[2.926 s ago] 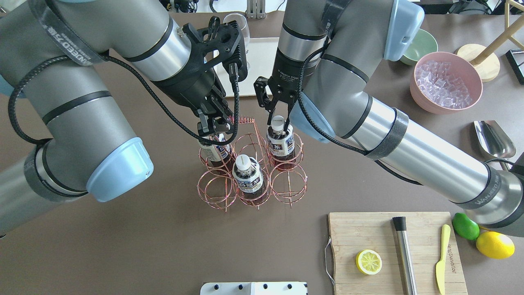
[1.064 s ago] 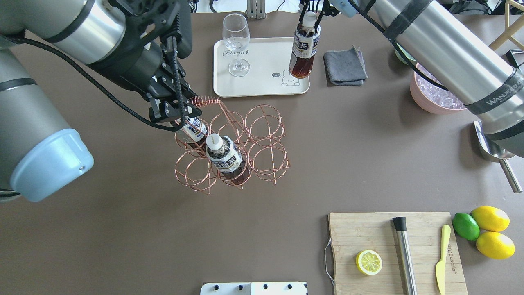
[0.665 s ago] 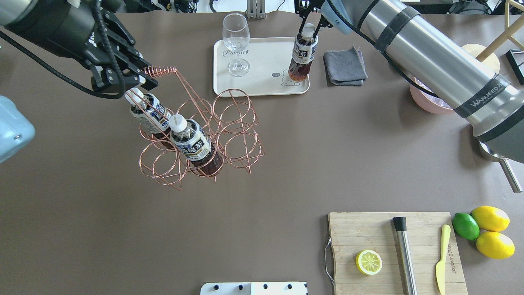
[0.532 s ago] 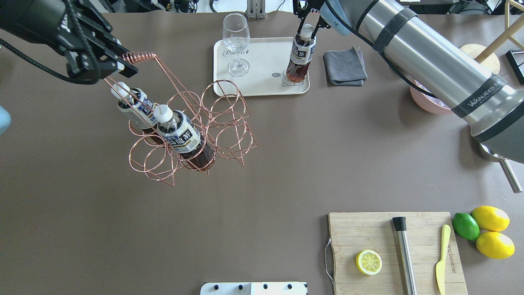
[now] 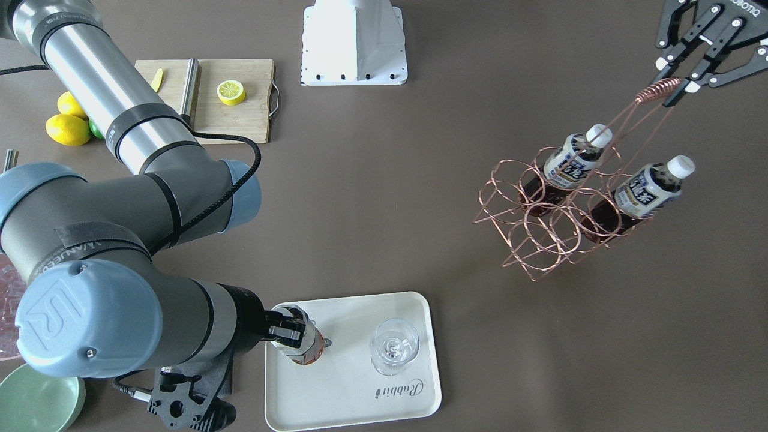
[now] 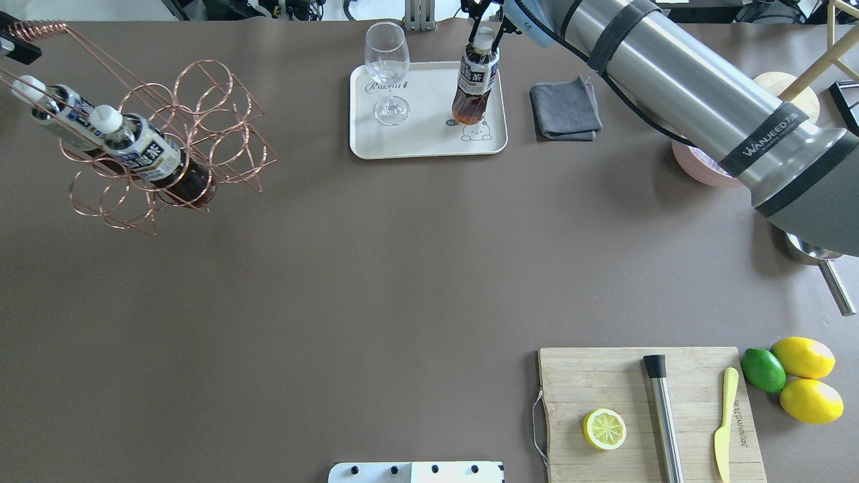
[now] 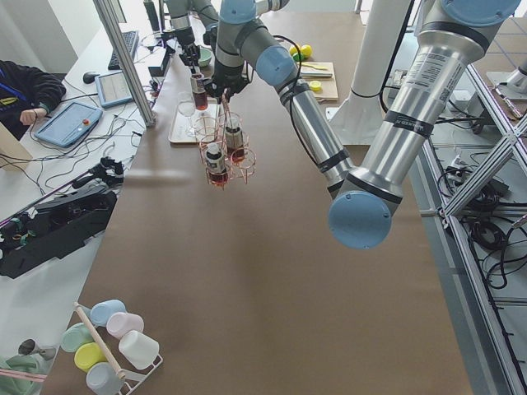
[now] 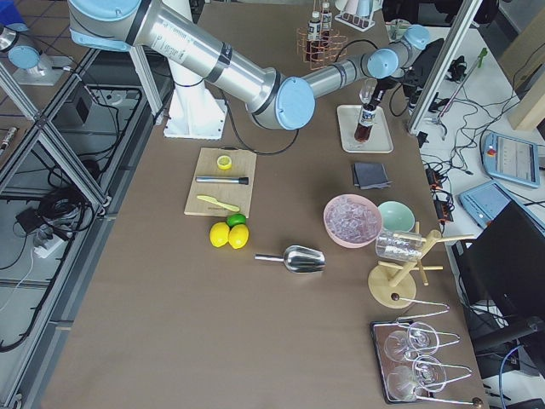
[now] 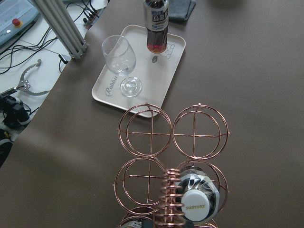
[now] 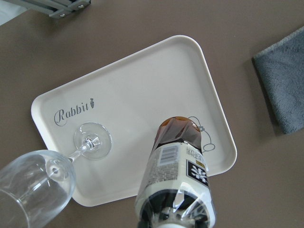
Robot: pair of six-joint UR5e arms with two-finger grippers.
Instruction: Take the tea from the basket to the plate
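The right gripper (image 6: 483, 32) has its jaws clamped on the neck of the tea (image 6: 473, 84), just under the white cap, and holds it upright over the plate (image 6: 429, 127). The bottle's base is at the bear drawing (image 6: 476, 129), toward the end nearest the grey cloth (image 6: 565, 111); whether it touches the plate cannot be told. A glass (image 6: 387, 67) stands on the plate's other end. The left gripper (image 5: 675, 91) is closed on the coiled handle (image 5: 657, 92) of the basket (image 5: 558, 210), which hangs tilted well off to the robot's left with two bottles (image 5: 576, 159) in its rings.
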